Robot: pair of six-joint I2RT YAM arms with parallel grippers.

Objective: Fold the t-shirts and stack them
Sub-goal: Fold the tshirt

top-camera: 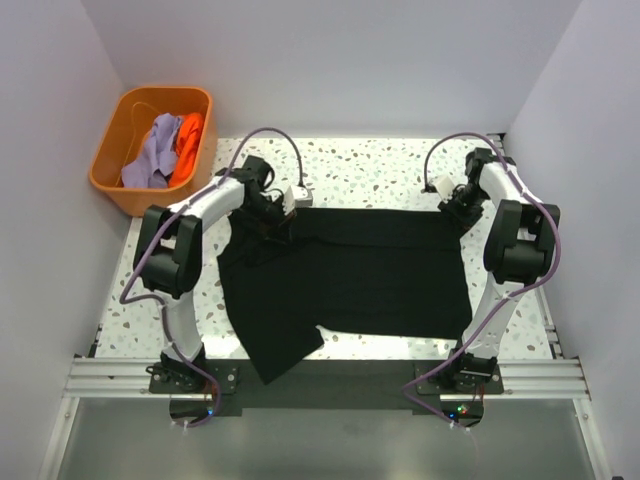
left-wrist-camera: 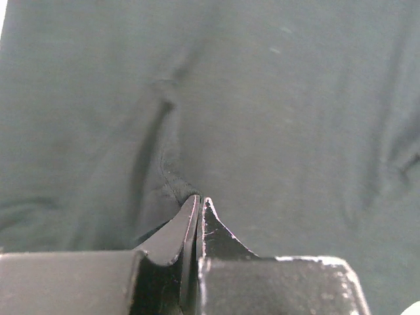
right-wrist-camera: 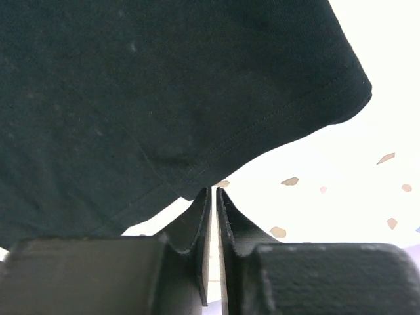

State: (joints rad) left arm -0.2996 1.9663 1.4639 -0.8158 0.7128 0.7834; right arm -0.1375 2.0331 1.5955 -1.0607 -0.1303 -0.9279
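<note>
The left gripper [left-wrist-camera: 199, 199] was closed on a fold of the black t-shirt [left-wrist-camera: 262, 98] at its tip; the right gripper [right-wrist-camera: 212, 190] was slightly open by the shirt's hem.

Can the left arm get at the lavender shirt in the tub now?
Probably not yet: the left gripper is shut on a fold of the black t-shirt. Once released, the open orange tub nearby leaves the lavender shirt uncovered.
</note>
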